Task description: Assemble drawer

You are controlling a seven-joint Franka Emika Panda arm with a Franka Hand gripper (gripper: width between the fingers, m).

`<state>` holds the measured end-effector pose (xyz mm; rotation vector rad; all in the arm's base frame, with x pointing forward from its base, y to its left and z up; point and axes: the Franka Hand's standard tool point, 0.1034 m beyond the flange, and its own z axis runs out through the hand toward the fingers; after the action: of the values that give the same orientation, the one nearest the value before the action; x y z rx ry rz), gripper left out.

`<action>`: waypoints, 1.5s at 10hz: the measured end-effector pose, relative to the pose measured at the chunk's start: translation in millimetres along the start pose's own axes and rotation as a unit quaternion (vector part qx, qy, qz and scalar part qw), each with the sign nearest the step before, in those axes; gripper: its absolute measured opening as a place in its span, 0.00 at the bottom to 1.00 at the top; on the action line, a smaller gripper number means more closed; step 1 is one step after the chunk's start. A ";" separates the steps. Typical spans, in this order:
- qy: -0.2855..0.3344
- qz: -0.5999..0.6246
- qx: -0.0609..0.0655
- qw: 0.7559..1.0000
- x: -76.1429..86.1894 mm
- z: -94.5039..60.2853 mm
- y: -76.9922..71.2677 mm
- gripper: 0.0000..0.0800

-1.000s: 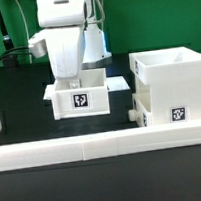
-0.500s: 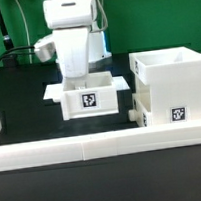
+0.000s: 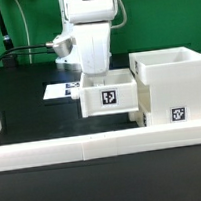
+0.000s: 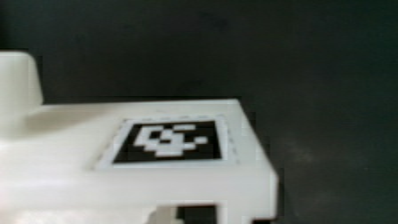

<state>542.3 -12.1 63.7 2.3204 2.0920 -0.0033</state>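
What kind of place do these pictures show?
Probably a robotics lab bench: a black table with a white border rail, and a Franka arm over a tray and drawer housing that bear square marker tags.

One housing (image 3: 172, 81), one upper tray (image 3: 108, 98), one lower tray (image 3: 137, 115), one marker board (image 3: 59, 92), one arm (image 3: 90, 39).

No words, numbers or brand names can be read. The only signs are black-and-white square tags with blocky patterns. The tray tag (image 3: 109, 97) is on the front of the tray (image 3: 127, 101), just below the tool (image 3: 97, 73). The wrist view shows a blurred close tag (image 4: 171, 141) on a white part under the tool. The housing tag (image 3: 177, 113) sits low on the housing (image 3: 171, 76), beside the tool on the exterior view's right. On the tool's other side, more tags are on the marker board (image 3: 59, 92) on the desk (image 3: 25, 116).
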 end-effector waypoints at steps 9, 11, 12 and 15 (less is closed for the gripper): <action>0.000 -0.004 0.003 1.000 4.7 1.8 -3.4 0.05; 0.000 -0.004 0.003 1.000 4.4 1.8 -3.4 0.05; 0.000 -0.004 0.003 1.000 4.2 1.8 -3.4 0.05; -0.004 -0.019 0.008 1.000 11.0 2.7 -6.3 0.05</action>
<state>537.1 -0.5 60.8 2.2858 2.1389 -0.0297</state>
